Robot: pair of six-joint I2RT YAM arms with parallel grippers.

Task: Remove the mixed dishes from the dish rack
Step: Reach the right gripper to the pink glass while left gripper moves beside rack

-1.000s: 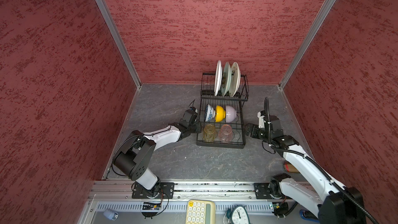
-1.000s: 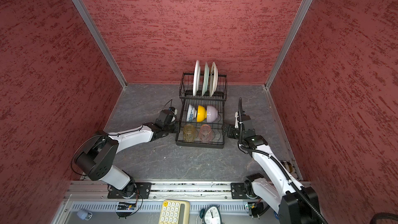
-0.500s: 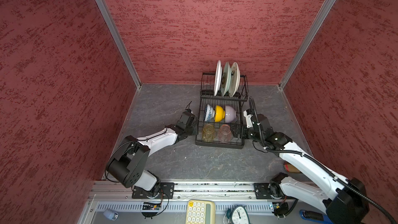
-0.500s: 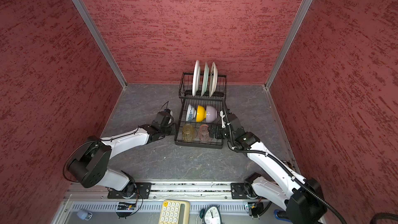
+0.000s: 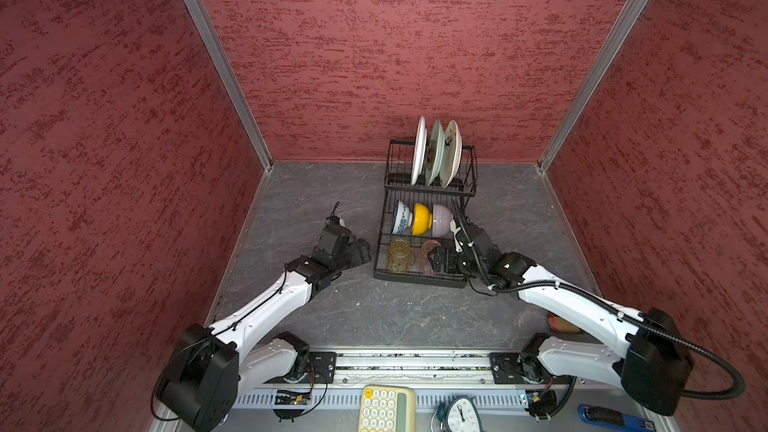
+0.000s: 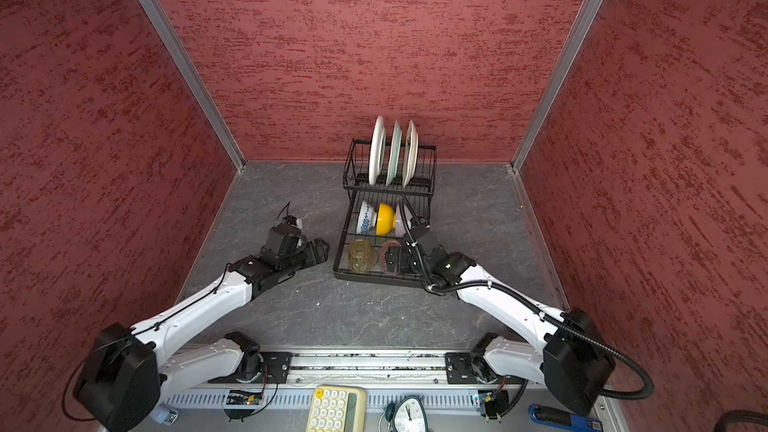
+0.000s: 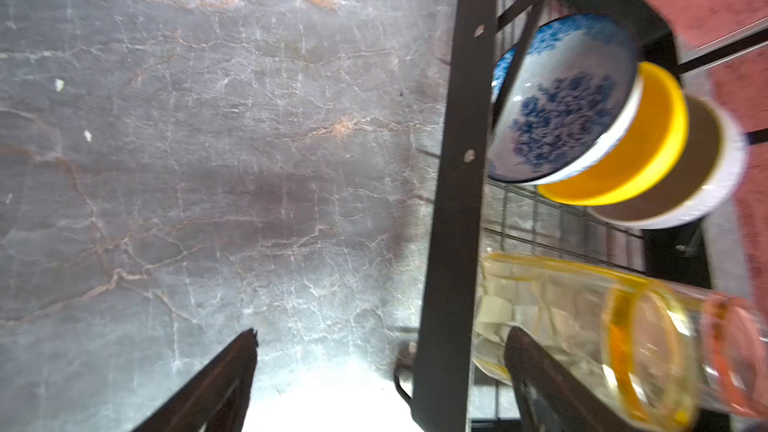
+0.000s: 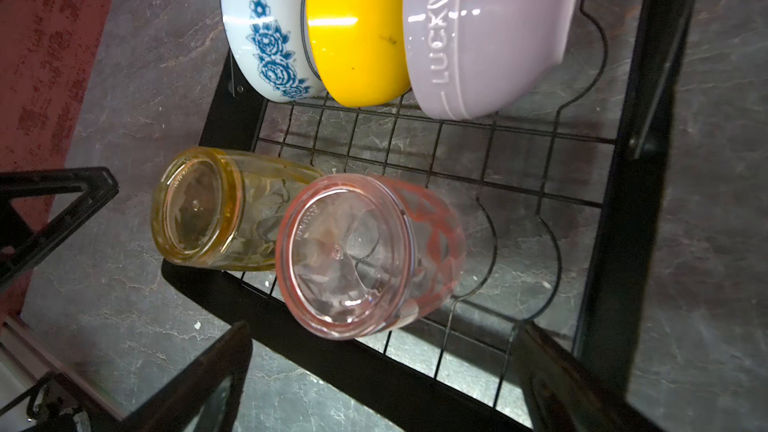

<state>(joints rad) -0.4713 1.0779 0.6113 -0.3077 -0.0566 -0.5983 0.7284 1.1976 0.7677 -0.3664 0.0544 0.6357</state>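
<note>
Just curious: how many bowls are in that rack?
3, in a row on the rack tray: blue-white bowl left, yellow bowl middle, lavender bowl right. None seems hidden.

A dish rack (image 5: 417, 278) stands on a table (image 5: 316, 197), right of centre and close to the far wall. Its tall basket forms the far end and holds three plates on edge, side by side: left plate (image 5: 419, 151), middle plate (image 5: 434, 151), right plate (image 5: 452, 151). The flat tray joins it on the near side. Across the tray's far half, three bowls stand on edge in a close-packed row: left bowl (image 5: 400, 218), middle bowl (image 5: 423, 218), right bowl (image 5: 441, 220). In the near half, two tumblers stand base up, side by side: left tumbler (image 5: 400, 254), right tumbler (image 5: 428, 248). The left gripper (image 5: 364, 251) sits just left of the tray's left rim, level with the tumblers. The right gripper (image 5: 437, 261) hangs over the tray's near right part, at the right tumbler. A keypad (image 5: 386, 409) and a clock (image 5: 461, 413) lie at the near edge, nearer than the arms' bases.
</note>
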